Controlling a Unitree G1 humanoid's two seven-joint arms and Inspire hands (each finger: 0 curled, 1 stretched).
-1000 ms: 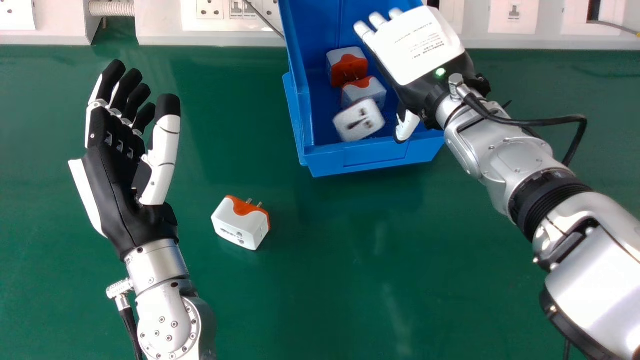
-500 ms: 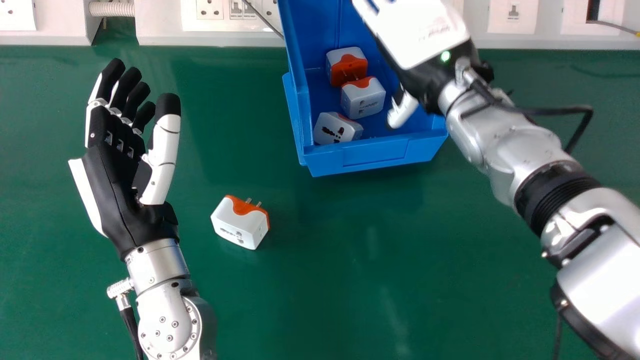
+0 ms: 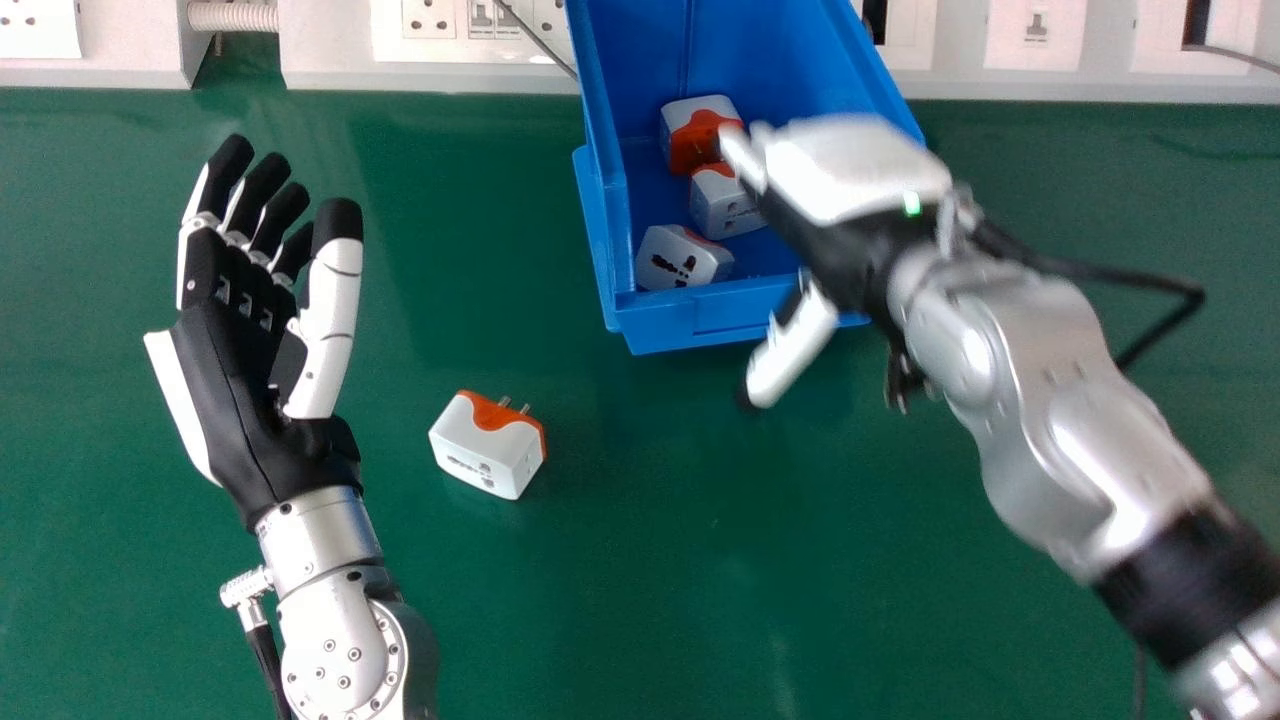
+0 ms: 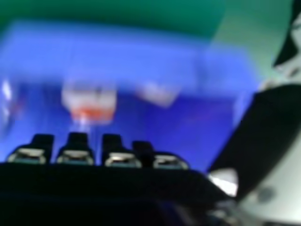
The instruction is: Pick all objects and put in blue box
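We look down on a green table (image 3: 640, 560) with a blue open-topped box (image 3: 655, 325) at its far edge, in front of a white panel (image 3: 330, 45) fitted with sockets.

One white travel adapter (image 3: 485, 455) with an orange end lies on the table, between the left hand (image 3: 235, 370) and the box, nearer to us than the box. Its metal pins point away from us (we can make out two), and no hand touches it.

Inside the box we count three more adapters: a far one (image 3: 690, 140) with its orange end showing, a middle one (image 3: 720, 205) partly covered by the robot, and a near one (image 3: 680, 258) close to the front wall, toward the robot's left.

The left hand is over the table on the robot's left, palm in view, fingers loosely extended and slightly apart, thumb upright, holding nothing.

The right hand (image 3: 850, 175), blurred, is above the right part of the box. We see its fingers stretched out toward the adapters and its thumb held well away, reaching past the front rim; we see nothing in its grasp. The right hand view shows us the box's blue interior beyond the fingers, with blurred white and orange shapes in it.
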